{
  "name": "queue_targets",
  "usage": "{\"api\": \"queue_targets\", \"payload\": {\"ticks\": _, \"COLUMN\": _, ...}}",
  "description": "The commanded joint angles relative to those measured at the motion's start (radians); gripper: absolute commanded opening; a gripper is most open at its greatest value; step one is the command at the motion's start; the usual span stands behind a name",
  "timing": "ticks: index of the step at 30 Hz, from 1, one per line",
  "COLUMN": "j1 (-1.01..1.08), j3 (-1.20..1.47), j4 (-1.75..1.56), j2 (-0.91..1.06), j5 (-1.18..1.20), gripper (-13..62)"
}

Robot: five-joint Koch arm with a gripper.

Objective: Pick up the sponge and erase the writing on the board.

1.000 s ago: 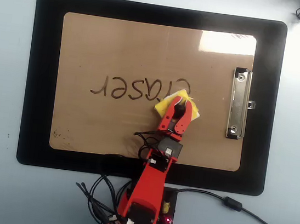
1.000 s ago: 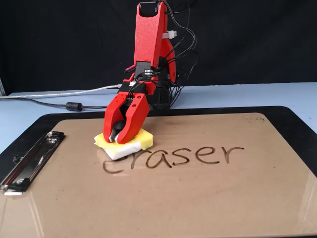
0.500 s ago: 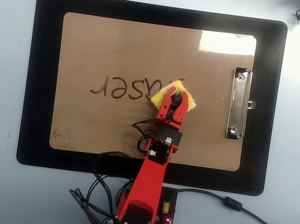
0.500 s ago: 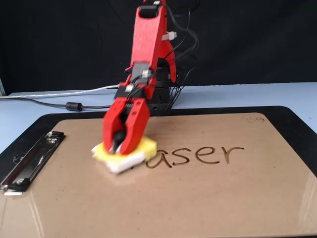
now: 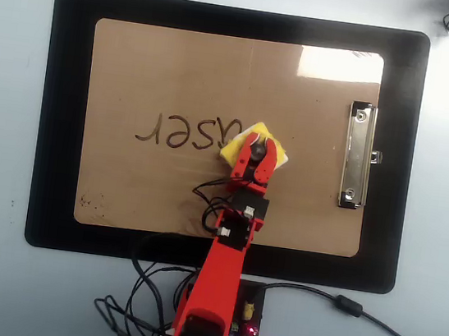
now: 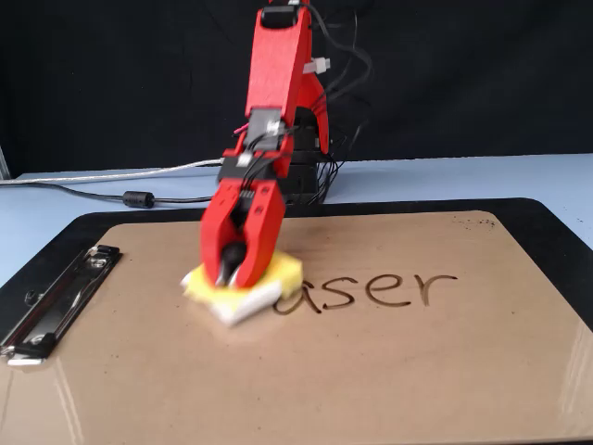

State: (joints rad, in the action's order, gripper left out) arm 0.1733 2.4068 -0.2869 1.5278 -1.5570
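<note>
Clenched on the sponge (image 6: pixel 243 287) under its tips, the claw (image 5: pixel 257 149) presses that light, soft, squashy pad, best held centrally, against the board (image 5: pixel 162 201) beside the writing (image 5: pixel 181 132).

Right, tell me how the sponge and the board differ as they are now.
The sponge is small, yellow and white-edged; the board is large and tan-brown. The sponge sits under the gripper and looks tilted in the fixed view; the board lies flat on the black mat, free of the arm. The board carries the writing and a metal clip; the sponge has neither. Both are roughly rectangular.
</note>
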Motion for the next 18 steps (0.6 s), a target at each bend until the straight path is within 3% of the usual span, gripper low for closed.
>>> {"api": "queue_targets", "payload": {"ticks": 1, "j1": 0.012, "j3": 0.057, "j4": 0.072, "j2": 0.092, "j5": 0.009, "gripper": -7.9}}
{"api": "queue_targets", "payload": {"ticks": 4, "j1": 0.006, "j3": -0.006, "j4": 0.058, "j2": 0.018, "j5": 0.011, "gripper": -8.0}}
{"api": "queue_targets", "payload": {"ticks": 9, "j1": -0.038, "j3": -0.387, "j4": 0.072, "j2": -0.322, "j5": 0.005, "gripper": -8.0}}
{"api": "queue_targets", "payload": {"ticks": 12, "j1": -0.032, "j3": -0.25, "j4": 0.1, "j2": -0.201, "j5": 0.011, "gripper": -7.9}}
{"api": "queue_targets", "payload": {"ticks": 16, "j1": -0.031, "j3": 0.121, "j4": 0.118, "j2": 0.184, "j5": 0.012, "gripper": -7.9}}
{"api": "queue_targets", "payload": {"ticks": 18, "j1": -0.035, "j3": 0.12, "j4": 0.123, "j2": 0.196, "j5": 0.014, "gripper": -8.0}}
